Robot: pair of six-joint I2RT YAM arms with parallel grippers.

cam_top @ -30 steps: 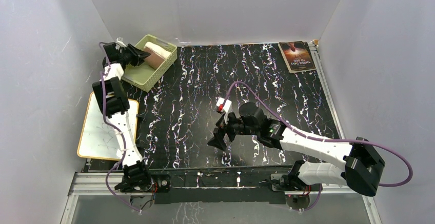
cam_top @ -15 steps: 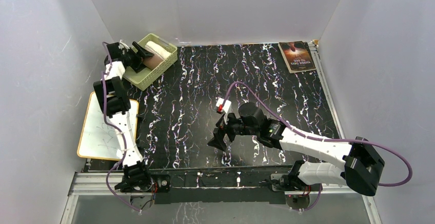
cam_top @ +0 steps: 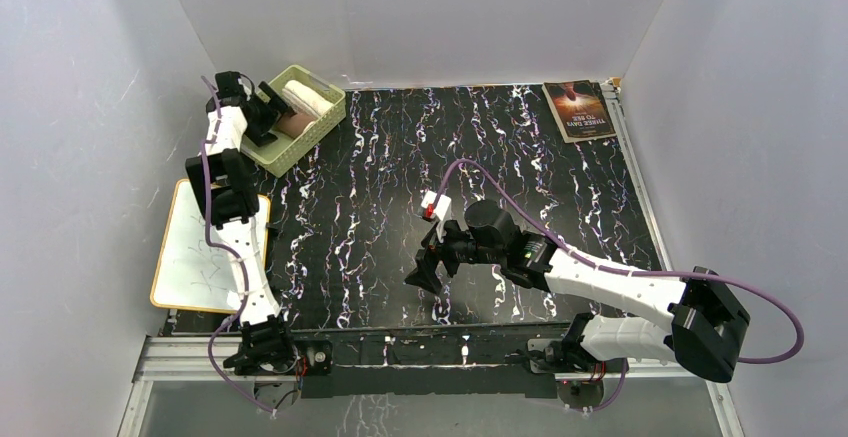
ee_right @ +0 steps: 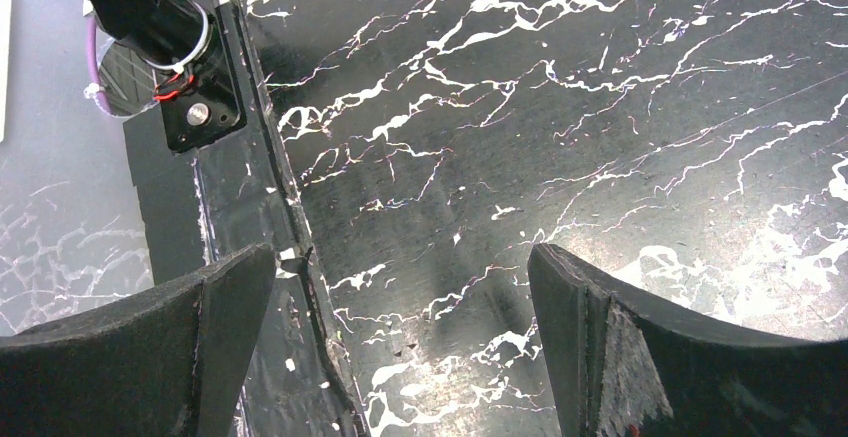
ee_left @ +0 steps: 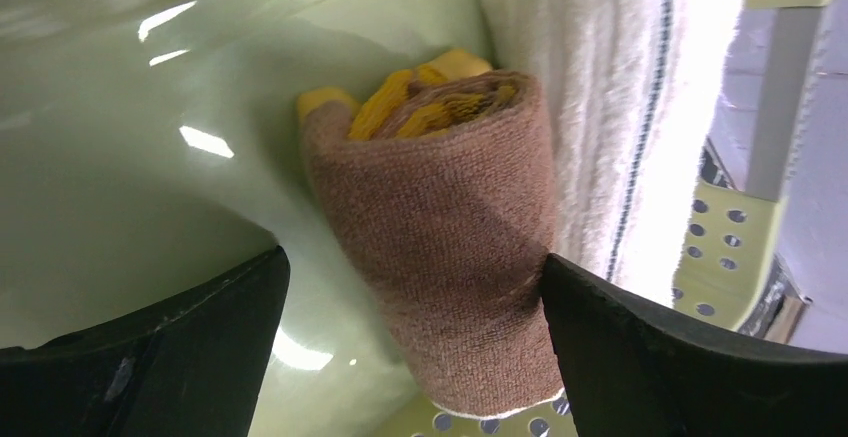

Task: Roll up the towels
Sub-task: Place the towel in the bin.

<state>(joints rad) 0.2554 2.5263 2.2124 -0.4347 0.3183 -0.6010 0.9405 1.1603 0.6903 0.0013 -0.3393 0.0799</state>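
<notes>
One brown roll (ee_left: 440,247) lies lengthwise between the spread left fingers (ee_left: 150,357), yellow end pointing away, cream towel (ee_left: 600,107) alongside; right fingers (ee_right: 120,347) also spread.

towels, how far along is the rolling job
Done, it seems: the brown-and-yellow towel and the cream towel both lie rolled, side by side in the green basket. In hand: nothing; the left gripper stands open around the brown-and-yellow one, the right gripper open over the table. Left: probably adjusting the brown-and-yellow roll once more, then drawing the left arm out.
</notes>
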